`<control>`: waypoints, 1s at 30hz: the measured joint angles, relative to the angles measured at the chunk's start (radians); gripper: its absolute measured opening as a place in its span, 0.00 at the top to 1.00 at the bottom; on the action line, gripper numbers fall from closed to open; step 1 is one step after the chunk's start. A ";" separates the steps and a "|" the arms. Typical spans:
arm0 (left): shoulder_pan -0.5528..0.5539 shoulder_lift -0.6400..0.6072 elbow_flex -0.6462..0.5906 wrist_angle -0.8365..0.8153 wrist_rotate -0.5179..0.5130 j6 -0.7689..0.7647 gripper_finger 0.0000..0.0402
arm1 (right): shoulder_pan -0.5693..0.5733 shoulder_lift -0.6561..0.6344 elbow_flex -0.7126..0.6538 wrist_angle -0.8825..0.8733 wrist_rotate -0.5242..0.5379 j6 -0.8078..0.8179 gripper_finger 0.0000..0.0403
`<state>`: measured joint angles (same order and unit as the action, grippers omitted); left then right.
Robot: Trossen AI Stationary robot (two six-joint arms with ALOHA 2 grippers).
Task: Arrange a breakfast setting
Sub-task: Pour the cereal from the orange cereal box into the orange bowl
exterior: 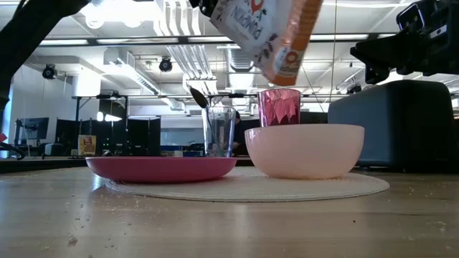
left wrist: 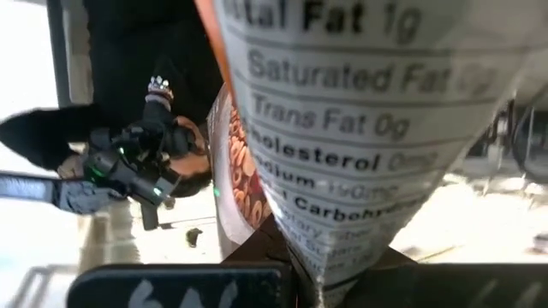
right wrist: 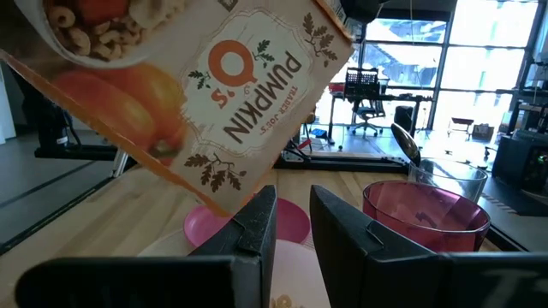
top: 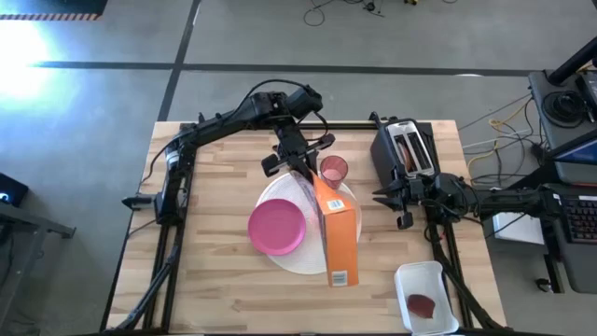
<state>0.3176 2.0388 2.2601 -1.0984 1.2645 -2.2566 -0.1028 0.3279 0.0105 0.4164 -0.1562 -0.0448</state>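
My left gripper (top: 297, 161) is shut on the orange cereal box (top: 336, 233) and holds it high over the large white round mat (top: 298, 261). Seen from the low view, the box (exterior: 269, 32) hangs tilted, its print upside down, above the peach bowl (exterior: 305, 150). On the mat rest the magenta plate (top: 277, 227), the translucent pink cup (top: 333, 170) and the small clear glass (exterior: 219, 132), with the spoon (exterior: 197, 97) standing in the glass. My right gripper (top: 384, 196) waits open at the table's right, beside the toaster; its fingers (right wrist: 257, 222) hold nothing. My left gripper pinches the box's far end between its two fingers, at the side panel with the nutrition print (left wrist: 330, 261). The fingers come from the table's far side, roughly level. The box is lifted clear, slanting over the bowl with its long side toward the near edge.
A dark toaster (top: 408, 149) stands at the far right of the table. A white tray (top: 427, 297) with a red piece in it sits at the near right corner. Bare wood lies along the table's left (top: 205, 243).
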 joint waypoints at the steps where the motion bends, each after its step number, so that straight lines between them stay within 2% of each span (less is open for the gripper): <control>1: 0.000 0.000 0.000 0.004 0.001 0.027 1.00 | 0.000 0.000 0.000 0.000 0.000 0.000 0.84; 9: 0.000 0.000 0.000 -0.019 0.001 0.023 1.00 | 0.000 0.000 0.000 0.000 0.000 0.000 0.84; 17: 0.005 0.000 -0.011 -0.039 -0.011 0.099 1.00 | 0.000 0.000 0.000 0.000 0.000 0.000 0.84; 20: 0.005 0.001 -0.011 -0.035 -0.017 0.055 1.00 | 0.000 0.000 0.000 0.000 0.000 0.000 0.84; 30: 0.005 0.001 -0.019 -0.033 -0.025 0.056 1.00 | 0.000 0.002 0.000 0.000 0.000 0.000 0.84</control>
<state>0.3229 2.0396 2.2414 -1.1316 1.2394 -2.2005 -0.1028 0.3294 0.0105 0.4160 -0.1562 -0.0448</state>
